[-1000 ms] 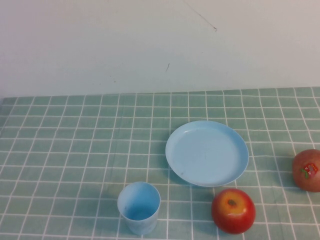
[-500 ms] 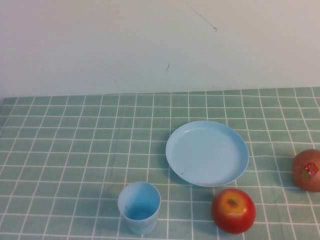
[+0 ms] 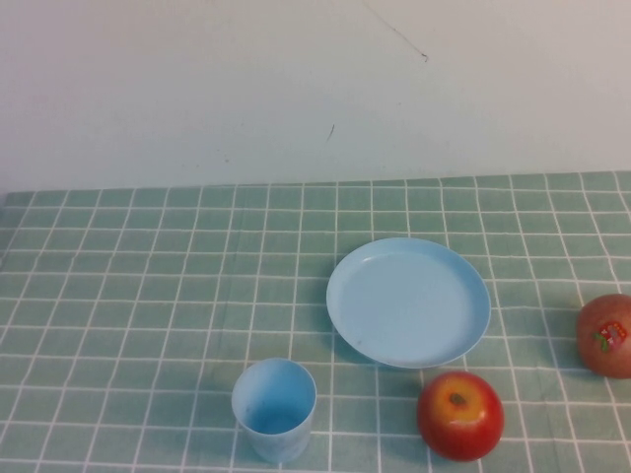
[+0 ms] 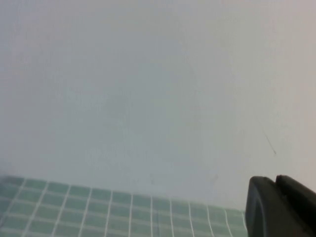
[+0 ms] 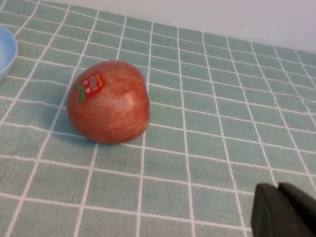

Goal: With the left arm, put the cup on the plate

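The light blue cup (image 3: 274, 408) stands upright and empty near the table's front edge, left of centre. The light blue plate (image 3: 408, 301) lies empty behind it and to its right, a short gap apart. Neither arm shows in the high view. In the left wrist view my left gripper (image 4: 274, 180) is shut and empty, held up facing the white wall, with neither cup nor plate in sight. In the right wrist view my right gripper (image 5: 277, 186) is shut and empty, low over the cloth. The plate's rim (image 5: 5, 49) shows at that view's edge.
A red apple (image 3: 459, 414) sits just in front of the plate, right of the cup. A second, stickered apple (image 3: 605, 335) lies at the right edge; it also shows in the right wrist view (image 5: 108, 102). A green checked cloth (image 3: 148, 296) covers the table, with a white wall behind.
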